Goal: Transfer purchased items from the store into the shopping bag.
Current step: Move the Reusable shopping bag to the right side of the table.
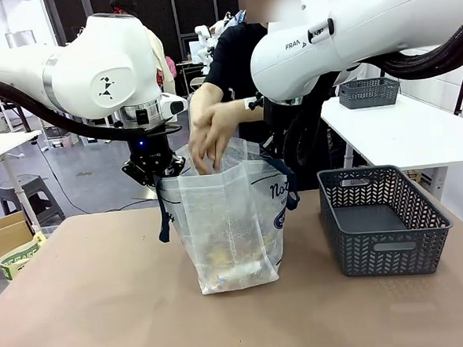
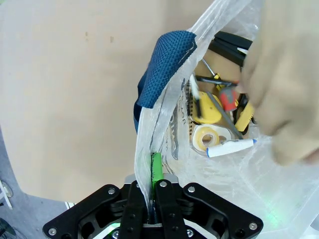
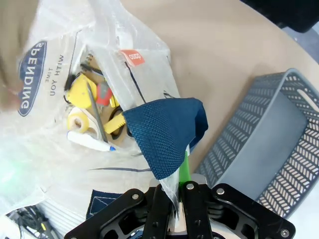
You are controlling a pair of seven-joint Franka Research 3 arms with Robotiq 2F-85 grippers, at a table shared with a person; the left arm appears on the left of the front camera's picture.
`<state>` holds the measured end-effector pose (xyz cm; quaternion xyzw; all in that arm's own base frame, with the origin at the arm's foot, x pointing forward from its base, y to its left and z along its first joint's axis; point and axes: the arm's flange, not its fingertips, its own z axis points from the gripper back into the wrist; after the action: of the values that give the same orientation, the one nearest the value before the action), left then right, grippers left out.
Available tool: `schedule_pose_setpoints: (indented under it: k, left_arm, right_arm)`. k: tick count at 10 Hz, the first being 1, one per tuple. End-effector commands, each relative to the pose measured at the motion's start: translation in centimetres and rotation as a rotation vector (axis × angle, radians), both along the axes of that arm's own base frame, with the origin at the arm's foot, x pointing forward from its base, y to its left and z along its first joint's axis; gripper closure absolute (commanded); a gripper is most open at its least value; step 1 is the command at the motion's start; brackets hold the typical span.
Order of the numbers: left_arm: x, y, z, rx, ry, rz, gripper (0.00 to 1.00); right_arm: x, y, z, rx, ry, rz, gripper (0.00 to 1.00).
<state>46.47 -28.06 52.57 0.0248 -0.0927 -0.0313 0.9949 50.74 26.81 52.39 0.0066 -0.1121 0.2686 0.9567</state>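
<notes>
now left tool and right tool each clamp the shopping bag; a blurred hand perhaps dips inside.

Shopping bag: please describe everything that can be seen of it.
The translucent whitish plastic shopping bag stands upright and open on the tan table. It has woven navy strap handles and a navy oval logo with white lettering. The left gripper and the right gripper each pinch its rim near a handle. The person's hands reach into its mouth. Yellowish and red items lie inside.
</notes>
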Motion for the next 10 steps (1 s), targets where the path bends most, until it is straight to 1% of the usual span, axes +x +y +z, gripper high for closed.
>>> schedule_pose_setpoints:
  k: [1, 10]
  left_arm:
    - [-0.01, 0.05, 0.01, 0.0, -0.002, 0.001, 1.0]
    - [-0.01, 0.05, 0.01, 0.0, -0.002, 0.001, 1.0]
  right_arm:
    - [0.11, 0.04, 0.07, -0.001, 0.003, 0.002, 1.0]
    - [0.11, 0.04, 0.07, -0.001, 0.003, 0.002, 1.0]
